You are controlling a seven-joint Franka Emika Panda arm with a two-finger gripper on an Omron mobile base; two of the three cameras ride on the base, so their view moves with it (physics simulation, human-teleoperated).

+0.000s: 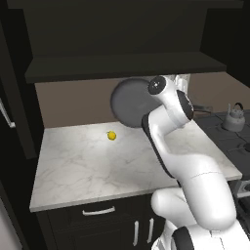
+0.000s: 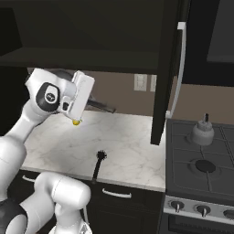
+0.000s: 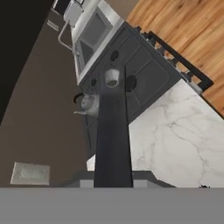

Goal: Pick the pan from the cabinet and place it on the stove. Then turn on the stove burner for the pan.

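Overhead, the cabinet [image 2: 91,32] is seen above the marble counter [image 1: 88,161], with the stove [image 2: 201,160] to the right. Well above the counter, the pan [image 1: 128,103] is held tilted on edge by its handle (clamped by the gripper [image 2: 87,98]). A kettle [image 1: 233,118] is seen on the stove; a lemon [image 1: 112,135] lies below the pan.

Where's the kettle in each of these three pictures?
Left base view: kettle at the right edge, on the stove.
Right base view: right of centre, on the back burner.
Hand view: left of centre, beside the pan handle.
Shared landmark: the marble counter.
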